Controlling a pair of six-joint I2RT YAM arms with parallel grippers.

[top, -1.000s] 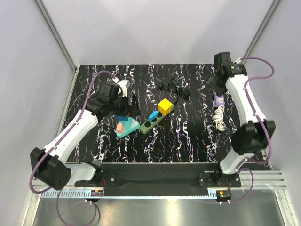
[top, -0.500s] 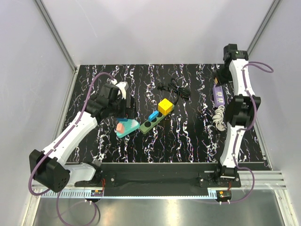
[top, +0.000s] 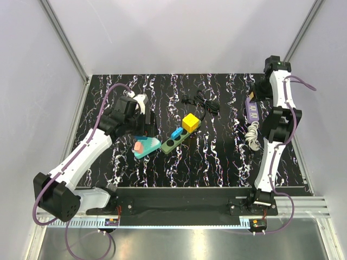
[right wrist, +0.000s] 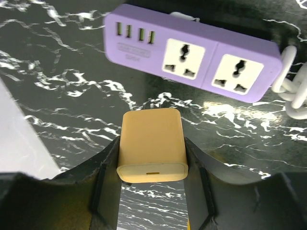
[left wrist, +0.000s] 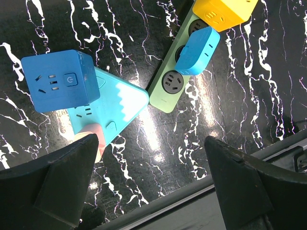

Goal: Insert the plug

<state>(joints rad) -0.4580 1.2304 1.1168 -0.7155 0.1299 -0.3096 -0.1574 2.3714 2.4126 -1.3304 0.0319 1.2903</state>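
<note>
On the left, my left gripper (left wrist: pixel 153 175) hangs wide open with nothing in it, above a blue cube adapter (left wrist: pixel 60 79) sitting on a teal wedge-shaped socket block (left wrist: pixel 117 103). Just beside that lies a green power strip (left wrist: pixel 170 91) carrying a blue plug (left wrist: pixel 200 50) and a yellow cube (left wrist: pixel 223 10). Far right, my right gripper (right wrist: pixel 152 173) is half closed and clamped on the pale yellow block-shaped plug (right wrist: pixel 152 143). The lilac plastic power strip (right wrist: pixel 192 52) lies just beyond the plug, apart from it, with its white coiled cord (right wrist: pixel 293 91) at the right end.
</note>
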